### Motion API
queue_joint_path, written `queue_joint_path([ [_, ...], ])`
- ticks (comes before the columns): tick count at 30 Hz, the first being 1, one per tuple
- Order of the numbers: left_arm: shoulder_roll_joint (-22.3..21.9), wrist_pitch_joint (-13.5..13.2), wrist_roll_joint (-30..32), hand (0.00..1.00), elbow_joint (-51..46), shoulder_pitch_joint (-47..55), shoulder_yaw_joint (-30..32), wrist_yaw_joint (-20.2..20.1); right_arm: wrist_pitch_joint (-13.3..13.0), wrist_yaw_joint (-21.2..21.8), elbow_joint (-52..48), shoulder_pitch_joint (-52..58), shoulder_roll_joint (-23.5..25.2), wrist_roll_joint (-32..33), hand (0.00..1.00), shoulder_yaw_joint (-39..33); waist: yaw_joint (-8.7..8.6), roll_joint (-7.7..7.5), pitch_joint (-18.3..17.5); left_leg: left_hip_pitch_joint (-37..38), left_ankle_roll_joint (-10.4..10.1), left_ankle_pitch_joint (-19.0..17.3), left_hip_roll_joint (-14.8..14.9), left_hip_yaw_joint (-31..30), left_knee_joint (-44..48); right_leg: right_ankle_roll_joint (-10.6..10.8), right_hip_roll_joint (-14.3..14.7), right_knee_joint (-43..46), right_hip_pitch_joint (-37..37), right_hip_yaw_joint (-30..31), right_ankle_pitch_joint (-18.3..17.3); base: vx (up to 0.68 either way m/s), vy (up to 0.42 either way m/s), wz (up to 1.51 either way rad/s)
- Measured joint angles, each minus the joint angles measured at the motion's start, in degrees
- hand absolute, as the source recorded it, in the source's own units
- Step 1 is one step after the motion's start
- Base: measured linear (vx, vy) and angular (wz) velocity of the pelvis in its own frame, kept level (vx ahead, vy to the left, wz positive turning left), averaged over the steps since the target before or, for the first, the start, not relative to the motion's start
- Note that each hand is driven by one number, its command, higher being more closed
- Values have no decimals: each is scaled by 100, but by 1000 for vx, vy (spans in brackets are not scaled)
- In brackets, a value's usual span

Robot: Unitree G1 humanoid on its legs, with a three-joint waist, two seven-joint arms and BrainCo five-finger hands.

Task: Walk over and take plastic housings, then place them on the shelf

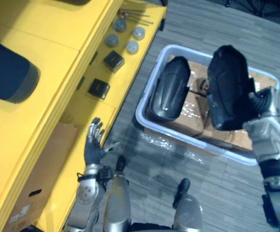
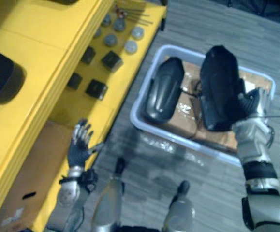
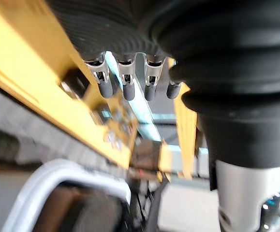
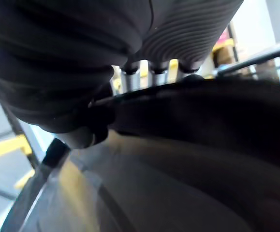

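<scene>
Partway: one housing in hand, nothing yet set on the shelf

The right hand [image 1: 262, 126] is clamped on the lower edge of a black plastic housing [image 1: 229, 87]. Its fingers hook over the rim of the shell, as the right wrist view shows from close by. The housing stands roughly upright in that grip, held clear above the pale bin [image 1: 140, 115] on the floor. A second housing [image 1: 169, 89] lies inside the bin, resting on brown cardboard [image 1: 190, 113], just beside the held one but apart from it.

The left hand [image 1: 95, 145] hangs with fingers spread and empty, near the front edge of the yellow shelf [image 1: 43, 63]. On the shelf's lower level sit grey round discs [image 1: 132, 47] and small black boxes [image 1: 114, 60]. A dark rounded object [image 1: 7, 72] lies on the upper level, and I cannot tell whether it is a housing.

By my reading the walk and the first pick are done. What remains is to carry this housing across to the shelf, set it down, and fetch the one in the bin.
</scene>
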Motion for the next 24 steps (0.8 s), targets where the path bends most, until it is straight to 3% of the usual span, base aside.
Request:
queue_joint_path([
  [4, 71, 406, -642, 0, 5, -505, -305, -315, -73, -456, -268, 2, 340, 18, 100, -76, -26, -37, -29, 134, -33, 29, 132, 112, -92, -52, 116, -32, -1, 142, 21, -43, -29, -19],
  [6, 64, 679, -939, 0, 199, -953, -475, -321, -261, -732, -443, -2, 507, 12, 100, -87, -71, -65, -49, 210, -40, 78, 178, 156, -178, -73, 156, -57, -1, 201, 46, -25, -25, -15],
  [10, 81, 1119, -1216, 0, 1608, -2532, -495, -166, -586, -1157, -641, -112, 978, 3, 100, -52, -180, -216, -140, 354, -39, 81, 228, 450, -207, -82, 189, -208, -23, 463, 202, -31, 3, -30],
  [15, 159, 1559, -1378, 0, 2598, -3692, -390, -33, -895, -1378, -676, -429, 1126, -59, 100, 45, -330, -367, -224, 375, -38, 79, 258, 716, -203, -113, 207, -303, -189, 753, 307, -29, 14, -27],
  [18, 169, 1693, -1486, 0, 3035, -4080, -462, 59, -1083, -1396, -728, -742, 1136, -168, 100, 257, -484, -368, -224, 368, -33, 73, 264, 748, -167, -77, 218, -301, -227, 820, 340, -20, -2, -12],
  [22, 77, 1681, -1486, 0, 3205, -4396, -507, 225, -1260, -1474, -729, -953, 1150, -236, 100, 489, -483, -368, -224, 364, -24, 64, 267, 760, -150, -72, 224, -296, -240, 851, 351, -2, -1, -1],
  [24, 89, 1662, -1459, 0, 3299, -4529, -500, 292, -1484, -1517, -726, -1085, 1187, -350, 100, 662, -476, -368, -224, 315, -15, 56, 267, 759, -131, -72, 224, -287, -278, 854, 351, 0, 0, 0],
])
